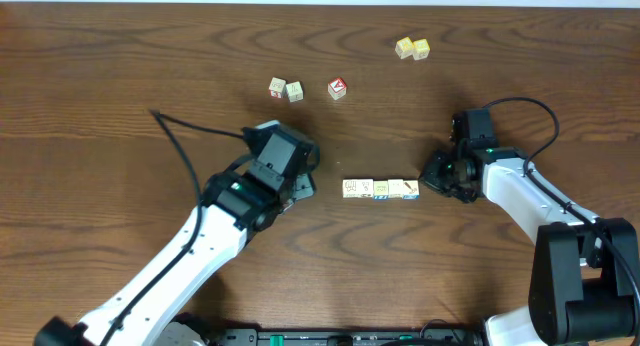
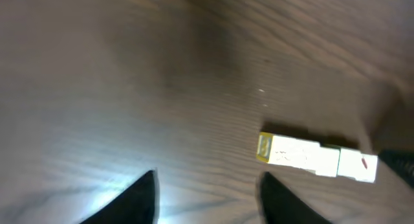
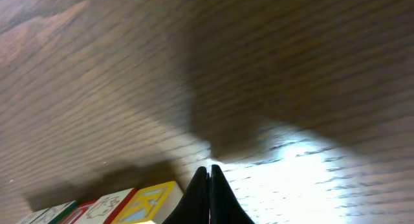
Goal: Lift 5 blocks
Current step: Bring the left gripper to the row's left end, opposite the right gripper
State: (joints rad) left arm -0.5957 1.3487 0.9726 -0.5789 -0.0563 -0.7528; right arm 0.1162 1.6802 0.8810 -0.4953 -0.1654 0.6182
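Several blocks (image 1: 380, 188) lie in a straight row on the wooden table, white cubes with printed faces. In the left wrist view the row of blocks (image 2: 317, 158) lies ahead and to the right, its near end face yellow. My left gripper (image 1: 312, 176) sits just left of the row; in its own view the left gripper (image 2: 210, 198) is open over bare wood with nothing between the fingers. My right gripper (image 1: 428, 176) is at the row's right end. The right gripper (image 3: 208, 191) is shut and empty, right beside a yellow-framed block (image 3: 152, 201).
Two small pale cubes (image 1: 285, 89) and a red-faced cube (image 1: 337, 87) lie behind the row. Two pale yellow cubes (image 1: 412, 48) sit at the far right back. A black cable (image 1: 190, 126) loops along the left arm to its gripper.
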